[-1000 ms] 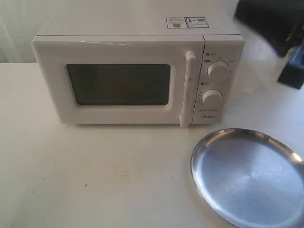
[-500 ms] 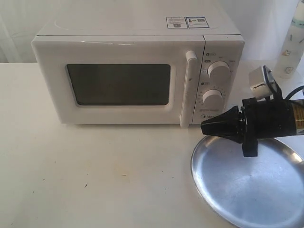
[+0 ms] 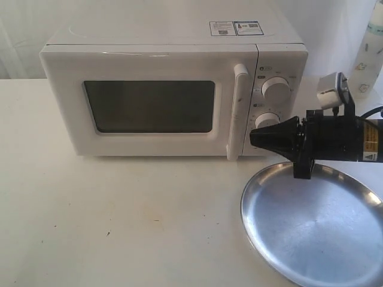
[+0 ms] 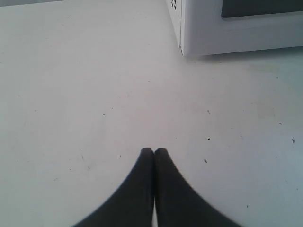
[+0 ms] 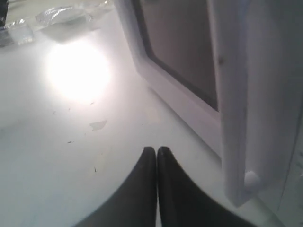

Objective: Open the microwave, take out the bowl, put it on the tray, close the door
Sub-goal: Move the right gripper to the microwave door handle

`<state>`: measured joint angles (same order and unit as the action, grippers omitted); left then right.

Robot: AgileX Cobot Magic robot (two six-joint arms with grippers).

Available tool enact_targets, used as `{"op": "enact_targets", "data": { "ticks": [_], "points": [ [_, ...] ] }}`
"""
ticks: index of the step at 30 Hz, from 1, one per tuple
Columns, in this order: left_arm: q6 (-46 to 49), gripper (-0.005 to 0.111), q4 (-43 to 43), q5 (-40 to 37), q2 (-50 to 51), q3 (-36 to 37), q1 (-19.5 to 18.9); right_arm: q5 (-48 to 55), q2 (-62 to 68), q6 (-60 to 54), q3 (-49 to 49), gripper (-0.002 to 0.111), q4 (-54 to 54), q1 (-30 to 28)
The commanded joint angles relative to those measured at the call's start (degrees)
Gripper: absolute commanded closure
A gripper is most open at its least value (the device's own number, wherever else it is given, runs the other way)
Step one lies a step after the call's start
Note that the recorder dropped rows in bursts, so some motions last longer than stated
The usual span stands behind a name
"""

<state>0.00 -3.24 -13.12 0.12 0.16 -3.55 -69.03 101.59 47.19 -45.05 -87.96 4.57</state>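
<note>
The white microwave [image 3: 167,48] stands at the back of the table, its door [image 3: 149,106] closed, with the tall bar handle [image 3: 237,110] beside the dials. My right gripper [image 3: 254,137] is shut and empty, its tip in front of the lower dial, just right of the handle and above the silver tray [image 3: 311,233]. In the right wrist view the shut fingertips [image 5: 156,152] point along the door window with the handle [image 5: 234,118] beside them. My left gripper [image 4: 154,152] is shut over bare table near a microwave corner [image 4: 189,42]. The bowl is hidden.
A pale bottle [image 3: 370,54] stands at the far right behind the right arm. Clear plastic wrapping [image 5: 61,16] lies on the table in the right wrist view. Open white tabletop [image 3: 119,221] stretches in front of the microwave.
The right arm came in from the right edge and has moved left and upward, from over the tray's rim to in front of the lower dial.
</note>
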Motion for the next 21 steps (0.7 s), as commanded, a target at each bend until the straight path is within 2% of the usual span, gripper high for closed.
{"op": "enact_targets", "data": {
  "ticks": [1,5,9,12,16,21],
  "points": [
    [0.0,0.107,-0.5,-0.2,-0.1,-0.2,0.3,-0.9,0.1,-5.1,-0.2,0.108,0.7,0.1],
    [0.0,0.107,-0.5,-0.2,-0.1,-0.2,0.3,-0.9,0.1,-4.5,-0.2,0.106,5.9,0.1],
    [0.0,0.107,-0.5,-0.2,-0.1,-0.2,0.3,-0.9,0.1,-4.5,-0.2,0.091,6.1,0.1],
    [0.0,0.107,-0.5,-0.2,-0.1,-0.2,0.3,-0.9,0.1,-4.5,-0.2,0.071,6.5,0.1],
    [0.0,0.107,-0.5,-0.2,-0.1,-0.2,0.3,-0.9,0.2,-4.5,-0.2,0.038,7.0,0.1],
    [0.0,0.107,-0.5,-0.2,-0.1,-0.2,0.3,-0.9,0.7,-9.1,-0.2,0.035,8.0,2.3]
  ]
}}
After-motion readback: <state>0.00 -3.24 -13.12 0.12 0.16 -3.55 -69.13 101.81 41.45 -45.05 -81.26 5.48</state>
